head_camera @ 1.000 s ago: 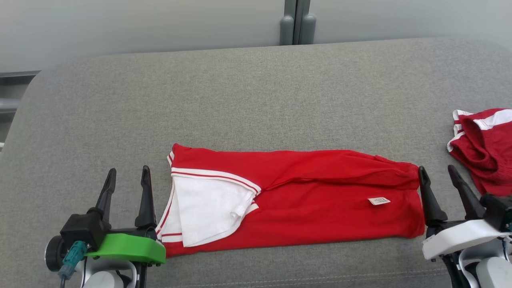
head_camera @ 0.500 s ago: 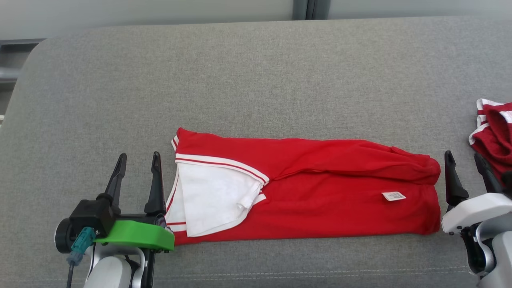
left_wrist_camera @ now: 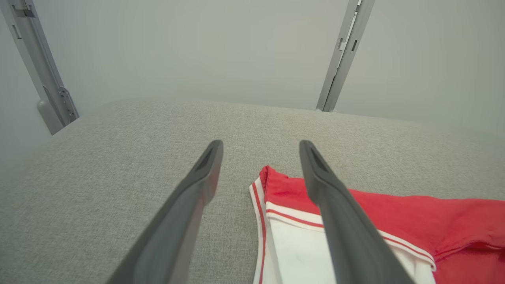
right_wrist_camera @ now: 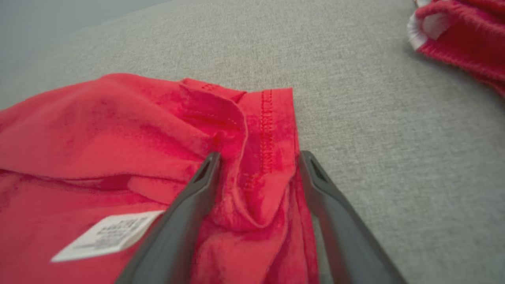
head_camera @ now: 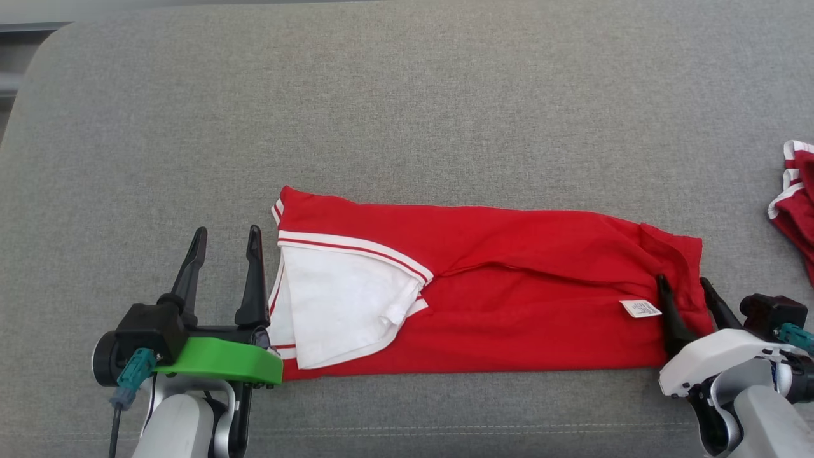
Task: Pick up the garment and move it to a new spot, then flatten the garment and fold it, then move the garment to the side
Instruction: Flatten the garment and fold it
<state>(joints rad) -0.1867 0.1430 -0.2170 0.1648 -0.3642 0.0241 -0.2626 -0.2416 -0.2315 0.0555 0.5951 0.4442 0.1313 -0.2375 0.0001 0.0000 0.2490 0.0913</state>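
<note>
At 3 o'clock in the head view, a crumpled red cloth with white trim (head_camera: 800, 216) is cut off by the edge. Print on the small white label (head_camera: 640, 308) of the folded red garment with white collar (head_camera: 509, 318) is too small to read. The right gripper (head_camera: 683, 280) covers part of the garment's 4 o'clock end. The green plastic mount (head_camera: 219, 359) of the left gripper (head_camera: 228, 229) seems to hide its 8 o'clock corner.

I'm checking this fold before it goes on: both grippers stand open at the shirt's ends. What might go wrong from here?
1. The right gripper straddles the bunched hem of the shirt; closing may catch only some layers, so the fold could slip apart.
2. The left gripper stands at the collar edge, both fingers over bare cushion; it may pinch nothing.
3. Another red garment lies to the right; a move that way could tangle them.
</note>
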